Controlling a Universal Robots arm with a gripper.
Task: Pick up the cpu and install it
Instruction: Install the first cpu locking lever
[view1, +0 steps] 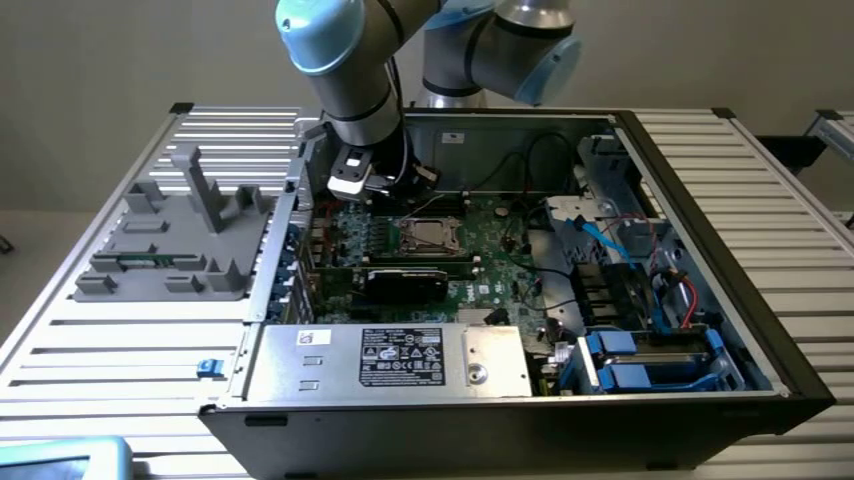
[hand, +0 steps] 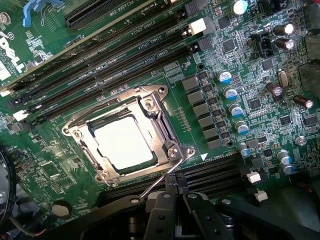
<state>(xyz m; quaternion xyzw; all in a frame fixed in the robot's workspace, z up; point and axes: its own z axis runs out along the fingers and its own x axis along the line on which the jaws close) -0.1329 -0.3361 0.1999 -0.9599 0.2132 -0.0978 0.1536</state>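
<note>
One cpu (hand: 122, 145) is sitting flat inside the one socket (hand: 161, 117), shiny top facing up. The one tool (hand: 176, 191) is hanging just beside the socket. Its two fingers (hand: 161, 212) are pressed together, pinching nothing that I can see. One thin wire lever (hand: 159, 181) is running from the socket's corner toward the tips. It may be touching them, but that is hard to tell. Four long black slots (hand: 125, 60) are lying side by side beyond the socket. In the exterior view, one arm (view1: 354, 70) is reaching into the open case (view1: 729, 260) on the bench (view1: 787, 200), and one black card (view1: 407, 283) is sitting near the socket.
</note>
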